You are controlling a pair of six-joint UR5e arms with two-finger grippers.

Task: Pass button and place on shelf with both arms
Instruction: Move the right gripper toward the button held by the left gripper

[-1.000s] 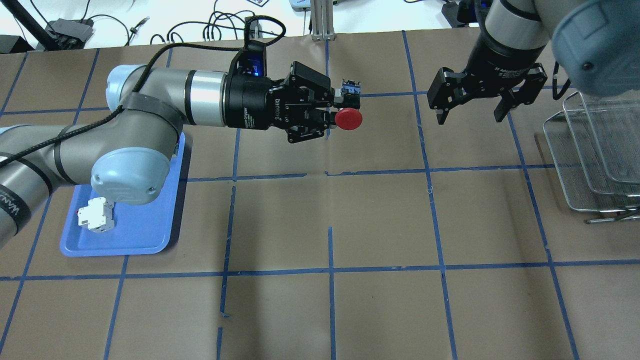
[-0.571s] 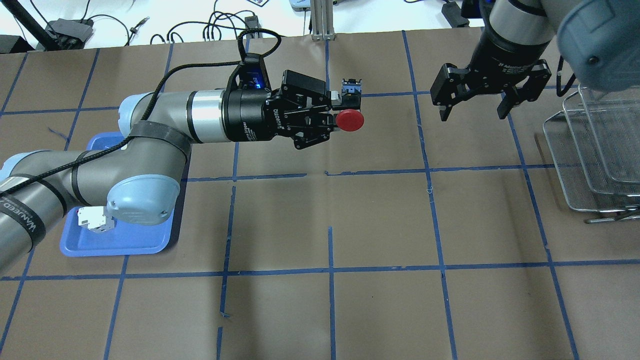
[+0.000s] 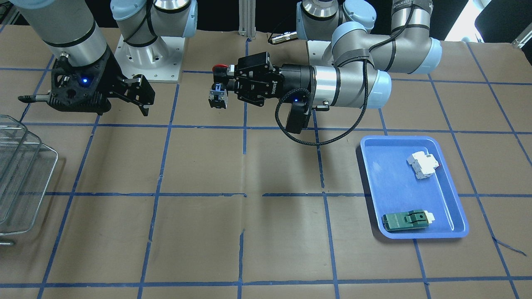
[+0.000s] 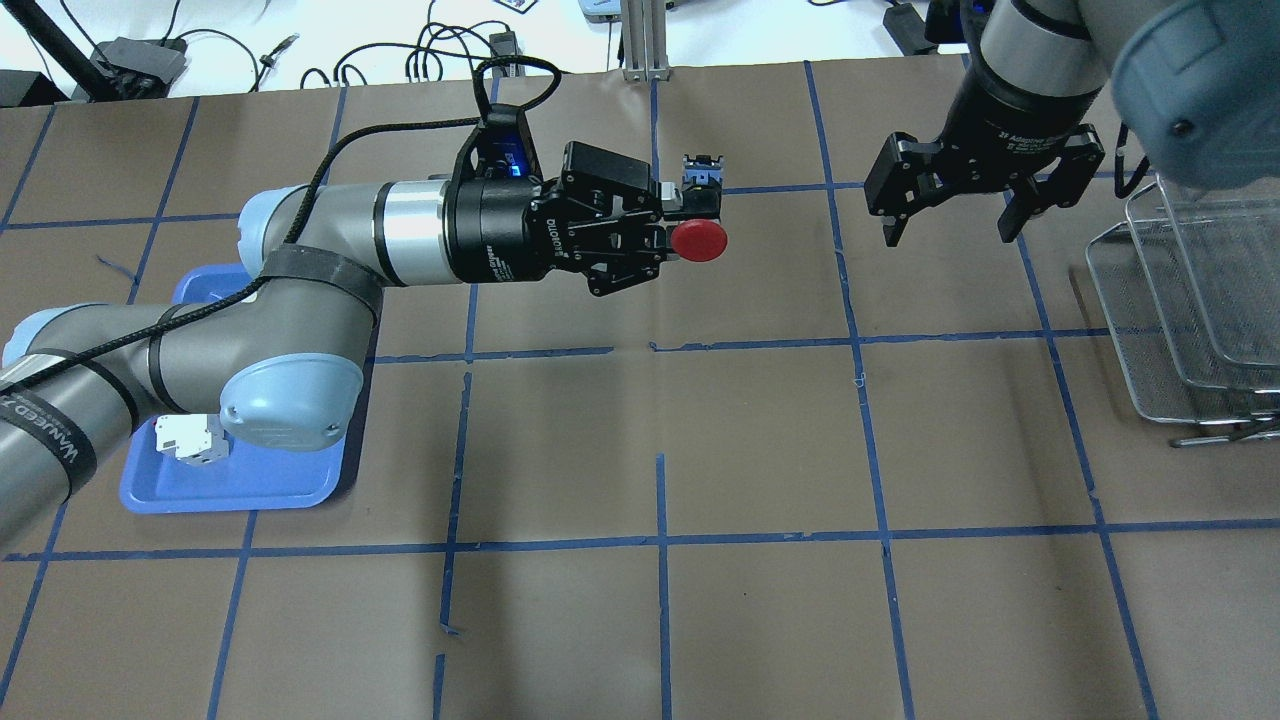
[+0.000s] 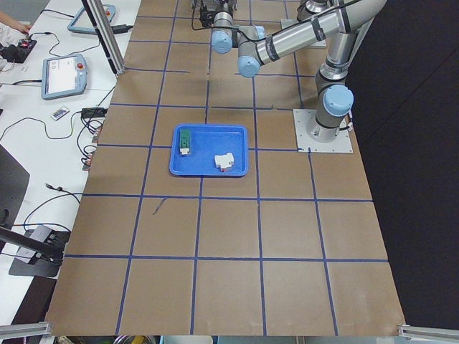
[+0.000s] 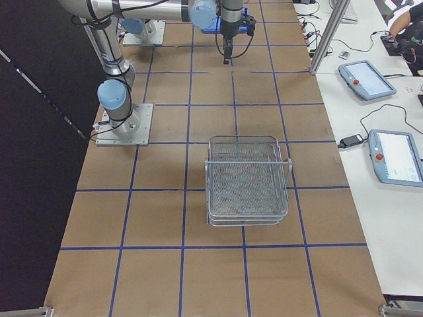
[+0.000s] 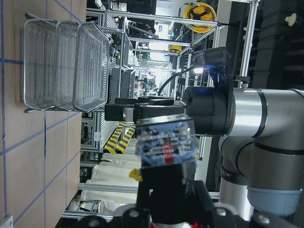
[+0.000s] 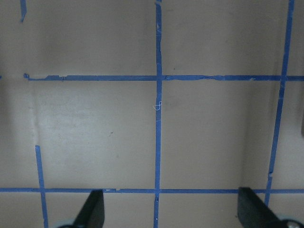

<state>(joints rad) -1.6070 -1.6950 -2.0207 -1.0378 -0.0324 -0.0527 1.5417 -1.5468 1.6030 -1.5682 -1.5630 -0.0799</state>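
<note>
Overhead exterior view: the left gripper [image 4: 668,228] pinches the button [image 4: 698,240] by its black body, in the air over the middle of the surface [image 4: 760,450]. The right gripper [image 4: 948,237], fingers spread, hangs well apart from it, nearer the shelf [image 4: 1190,300], which the frame cuts off at the surface's right edge. The left arm hides part of the blue tray [image 4: 250,480] and white breaker [image 4: 185,440] near the left edge.

I see the blue tray [image 5: 215,140] holding a green switch [image 5: 185,140] and a white breaker block [image 5: 225,163], lying apart; my left arm [image 5: 301,32] reaches beyond it.
</note>
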